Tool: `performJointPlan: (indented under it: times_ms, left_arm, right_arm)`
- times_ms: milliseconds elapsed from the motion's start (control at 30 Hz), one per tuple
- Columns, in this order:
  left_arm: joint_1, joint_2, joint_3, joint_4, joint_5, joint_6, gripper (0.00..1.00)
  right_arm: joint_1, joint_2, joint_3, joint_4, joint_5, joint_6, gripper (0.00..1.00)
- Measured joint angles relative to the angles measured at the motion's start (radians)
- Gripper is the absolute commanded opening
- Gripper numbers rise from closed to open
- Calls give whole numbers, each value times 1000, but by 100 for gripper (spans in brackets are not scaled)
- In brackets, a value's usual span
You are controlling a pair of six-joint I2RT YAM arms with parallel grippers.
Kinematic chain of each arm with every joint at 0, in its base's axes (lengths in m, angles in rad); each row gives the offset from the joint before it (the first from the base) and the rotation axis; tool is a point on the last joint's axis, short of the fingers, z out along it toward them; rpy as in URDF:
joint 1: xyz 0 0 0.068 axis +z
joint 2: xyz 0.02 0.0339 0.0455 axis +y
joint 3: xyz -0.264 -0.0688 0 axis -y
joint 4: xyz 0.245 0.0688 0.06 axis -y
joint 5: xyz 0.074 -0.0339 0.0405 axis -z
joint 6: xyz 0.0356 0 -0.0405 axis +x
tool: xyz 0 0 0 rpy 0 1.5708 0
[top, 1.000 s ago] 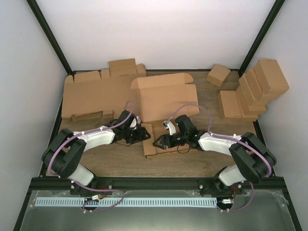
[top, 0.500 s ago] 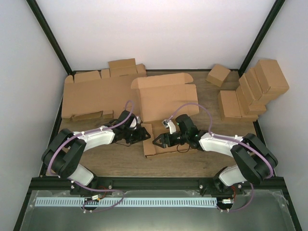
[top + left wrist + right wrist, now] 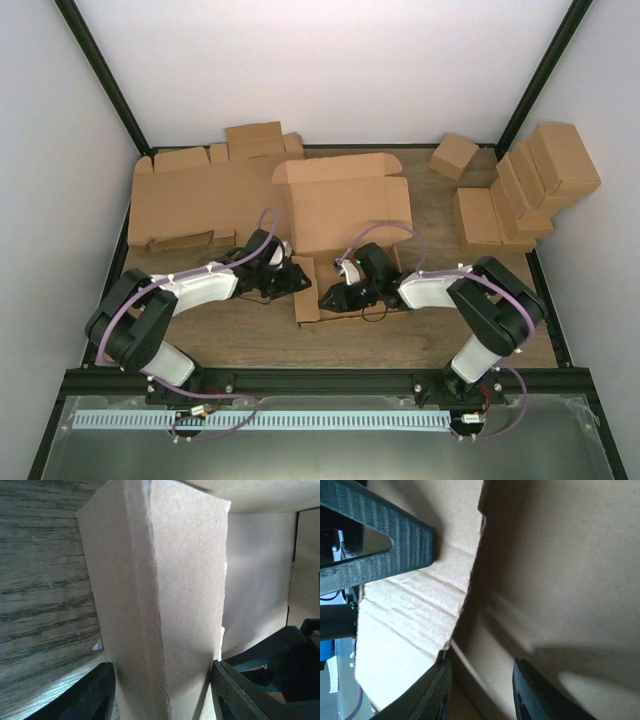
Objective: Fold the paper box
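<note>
The paper box (image 3: 345, 212), mid-frame on the counter (image 3: 250, 330), is judged light and easily creased, best held at flap edges. Its raised flap is pinched by the left gripper (image 3: 162, 692); whether the right gripper (image 3: 328, 298) is clamped cannot be told

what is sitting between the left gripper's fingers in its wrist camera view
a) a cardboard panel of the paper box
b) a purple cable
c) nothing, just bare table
a: in the left wrist view a folded panel of the paper box fills the gap between the fingers of the left gripper.
</note>
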Motion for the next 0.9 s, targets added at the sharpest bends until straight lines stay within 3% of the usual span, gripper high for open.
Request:
performJointPlan:
  times_ms: [100, 233, 400, 700, 767, 900]
  left_arm:
    - [0, 0, 0, -5, -7, 0, 54]
    - [2, 0, 0, -8, -22, 0, 55]
    - [2, -3, 0, -18, -37, 6, 47]
    - [0, -3, 0, -24, -51, 19, 45]
    - [0, -3, 0, -24, -52, 19, 45]
    - [0, -3, 0, -24, -52, 19, 45]
  right_arm:
    - [30, 55, 37, 0, 8, 7, 26]
    - [51, 114, 87, -4, 25, 14, 25]
    - [55, 127, 100, -6, 40, 16, 23]
    - [55, -42, 78, -37, 185, 16, 23]
    - [55, -66, 72, -16, 180, 16, 20]
    - [56, -43, 73, 45, 121, 21, 4]
